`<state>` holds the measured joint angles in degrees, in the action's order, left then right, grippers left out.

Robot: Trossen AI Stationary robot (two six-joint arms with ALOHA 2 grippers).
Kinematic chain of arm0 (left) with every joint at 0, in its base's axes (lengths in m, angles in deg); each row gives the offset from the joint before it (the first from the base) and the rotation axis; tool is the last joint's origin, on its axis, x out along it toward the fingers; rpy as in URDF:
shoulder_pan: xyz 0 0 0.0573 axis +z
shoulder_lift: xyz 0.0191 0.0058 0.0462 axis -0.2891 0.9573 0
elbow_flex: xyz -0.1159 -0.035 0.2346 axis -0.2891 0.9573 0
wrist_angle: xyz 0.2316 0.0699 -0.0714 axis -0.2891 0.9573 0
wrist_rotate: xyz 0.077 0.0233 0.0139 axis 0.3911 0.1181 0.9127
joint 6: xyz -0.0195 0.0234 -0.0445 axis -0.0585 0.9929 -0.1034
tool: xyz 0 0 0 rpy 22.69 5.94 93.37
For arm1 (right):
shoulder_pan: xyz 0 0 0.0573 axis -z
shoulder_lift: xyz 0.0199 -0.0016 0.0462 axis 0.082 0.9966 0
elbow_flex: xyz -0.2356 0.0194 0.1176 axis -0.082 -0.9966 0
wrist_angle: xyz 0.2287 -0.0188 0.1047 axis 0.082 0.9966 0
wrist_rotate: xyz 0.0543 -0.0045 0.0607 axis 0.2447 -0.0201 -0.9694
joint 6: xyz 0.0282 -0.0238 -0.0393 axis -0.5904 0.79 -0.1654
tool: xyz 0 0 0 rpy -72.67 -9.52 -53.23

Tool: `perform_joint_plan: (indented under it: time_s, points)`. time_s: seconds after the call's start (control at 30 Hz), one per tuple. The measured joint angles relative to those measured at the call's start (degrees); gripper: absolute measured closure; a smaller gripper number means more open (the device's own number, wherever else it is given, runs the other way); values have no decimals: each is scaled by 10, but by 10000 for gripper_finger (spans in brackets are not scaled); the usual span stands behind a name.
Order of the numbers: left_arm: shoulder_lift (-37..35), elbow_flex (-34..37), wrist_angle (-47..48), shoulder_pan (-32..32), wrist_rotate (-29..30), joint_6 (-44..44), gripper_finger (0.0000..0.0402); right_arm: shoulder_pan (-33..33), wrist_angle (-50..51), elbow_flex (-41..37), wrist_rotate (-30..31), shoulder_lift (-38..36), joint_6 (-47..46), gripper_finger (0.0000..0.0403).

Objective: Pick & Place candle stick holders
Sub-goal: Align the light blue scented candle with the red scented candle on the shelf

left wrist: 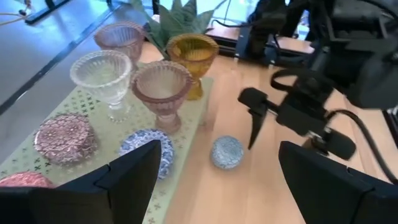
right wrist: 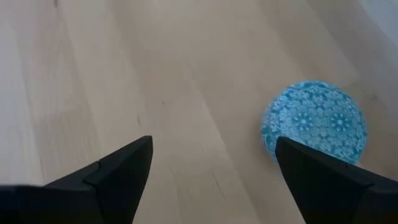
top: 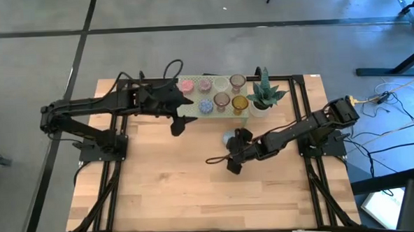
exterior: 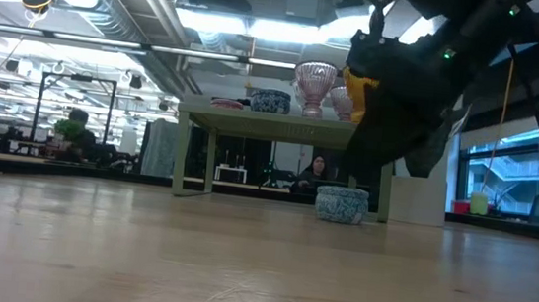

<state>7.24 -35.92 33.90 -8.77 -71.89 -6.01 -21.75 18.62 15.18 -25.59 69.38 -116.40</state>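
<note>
While the bare wooden table [top: 196, 179] takes up the near half of the scene, the first thing of the task met on it is a small blue patterned holder [exterior: 342, 204], standing alone on the wood, off the stand and just in front of it. The right gripper [top: 234, 164] hangs low just beside this holder with its two fingers spread wide and nothing between them. In the right wrist view the blue holder [right wrist: 314, 121] lies just off one fingertip, not between the pair. Judging by that offset, the gripper needs to shift sideways before it can close around the cup.

Farther back, the left gripper [top: 179, 125] hovers at the front edge of the pale green stand [top: 193, 113], likewise wide open and empty. It is moving, clear of its partner's reach.

On the stand the other holders are gathered: an amber goblet [left wrist: 193, 53], a pink goblet [left wrist: 163, 81], a clear goblet [left wrist: 101, 71], a mauve goblet [left wrist: 120, 36], a low blue cup [left wrist: 152, 146] and two low pink cups [left wrist: 63, 135]. Grouped this way, the stand reads as the shared resting place for the set. At its far right end stands the spiky potted plant [top: 265, 96].
</note>
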Motion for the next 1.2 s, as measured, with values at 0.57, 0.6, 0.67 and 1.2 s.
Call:
perform_joint_plan:
  time_s: [0.57, 0.6, 0.67, 1.2]
  points:
    - [0, 0, 57, -51, 64, 15, 80, -21, 27, 0, 169, 0, -160, 60]
    - [0, 0, 57, -52, 64, 15, 80, -18, 26, 0, 173, 0, -165, 60]
    - [0, 0, 57, -55, 65, 15, 80, -16, 20, 0, 177, 3, -188, 60]
    - [0, 0, 54, -57, 60, 0, 80, 12, -31, 0, 195, 50, -207, 59]
